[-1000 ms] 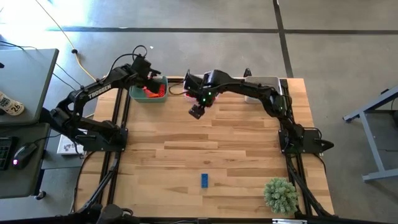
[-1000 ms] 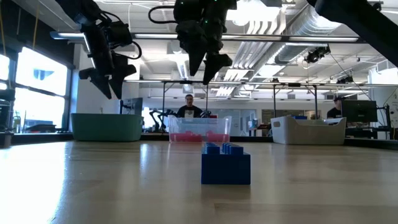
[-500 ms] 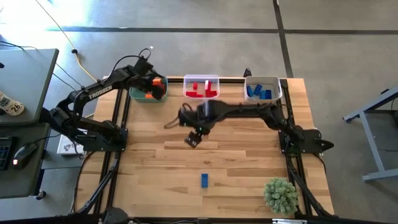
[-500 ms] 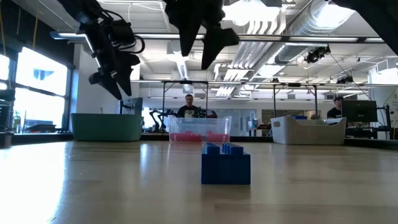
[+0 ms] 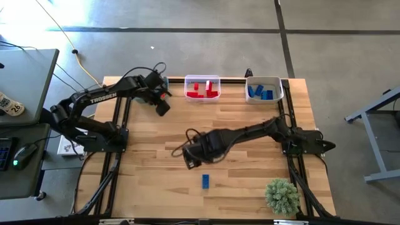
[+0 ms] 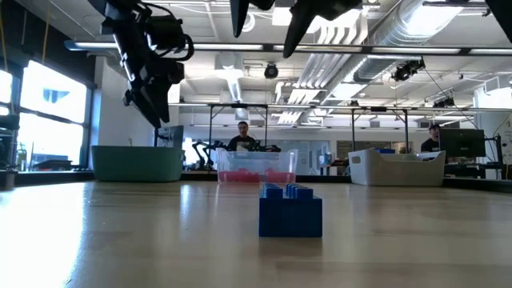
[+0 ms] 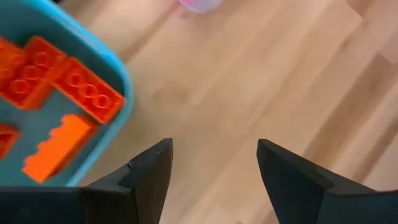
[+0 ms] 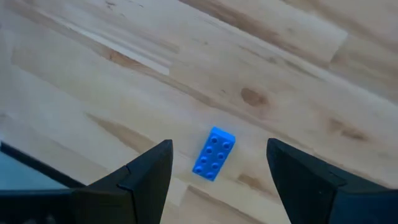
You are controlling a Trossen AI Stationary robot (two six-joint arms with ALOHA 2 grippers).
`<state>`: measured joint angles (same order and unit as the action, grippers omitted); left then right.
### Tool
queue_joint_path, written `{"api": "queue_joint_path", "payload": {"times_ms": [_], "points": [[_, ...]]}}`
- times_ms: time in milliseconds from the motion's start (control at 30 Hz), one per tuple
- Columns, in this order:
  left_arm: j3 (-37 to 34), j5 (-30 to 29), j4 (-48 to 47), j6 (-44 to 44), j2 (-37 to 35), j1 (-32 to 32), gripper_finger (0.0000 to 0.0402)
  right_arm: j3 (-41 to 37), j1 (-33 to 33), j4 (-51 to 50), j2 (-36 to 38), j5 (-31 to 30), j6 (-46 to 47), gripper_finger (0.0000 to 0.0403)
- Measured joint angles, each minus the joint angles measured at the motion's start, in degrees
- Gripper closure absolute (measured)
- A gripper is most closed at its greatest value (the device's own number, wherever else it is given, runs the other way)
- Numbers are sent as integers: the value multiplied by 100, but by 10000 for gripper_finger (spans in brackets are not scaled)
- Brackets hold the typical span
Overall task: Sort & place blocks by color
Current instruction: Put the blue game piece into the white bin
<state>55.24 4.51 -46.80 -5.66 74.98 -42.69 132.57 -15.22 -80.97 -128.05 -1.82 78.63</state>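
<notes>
One blue block (image 5: 205, 180) lies flat on the table near its near edge, studs up; it also shows in the low view (image 6: 290, 212) and the right wrist view (image 8: 213, 153). My right gripper (image 5: 191, 160) is open and empty above the table, just to the far left of this block. My left gripper (image 5: 162, 107) is open and empty above the table, beside the green bin (image 7: 118, 81). Several orange blocks (image 7: 59, 93) lie in that bin. Red blocks (image 5: 202, 88) lie in the clear bin and blue blocks (image 5: 261, 92) in the grey bin.
The three bins stand in a row along the far edge: green (image 6: 138, 163), clear (image 5: 202, 80), grey (image 5: 264, 81). A small green plant (image 5: 282, 195) stands at the near right corner. Bare wood lies between the bins and the blue block.
My right gripper has swung from the far bins toward the near edge, ending close to the blue block, still open. My left gripper has come away from over the green bin, toward the near edge and a little right. The blue block has not moved.
</notes>
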Motion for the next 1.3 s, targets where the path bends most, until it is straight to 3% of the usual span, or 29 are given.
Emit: {"api": "queue_joint_path", "payload": {"times_ms": [233,767,1300], "points": [[0,-9,39,-290,0,598,179,0,-509,-9,-140,-516,1124,155],[0,-50,201,-1241,0,1227,179,0,-747,291,-1085,-116,1141,155],[0,-379,162,-1119,0,1497,179,0,-922,539,-1722,49,1587,155]]}}
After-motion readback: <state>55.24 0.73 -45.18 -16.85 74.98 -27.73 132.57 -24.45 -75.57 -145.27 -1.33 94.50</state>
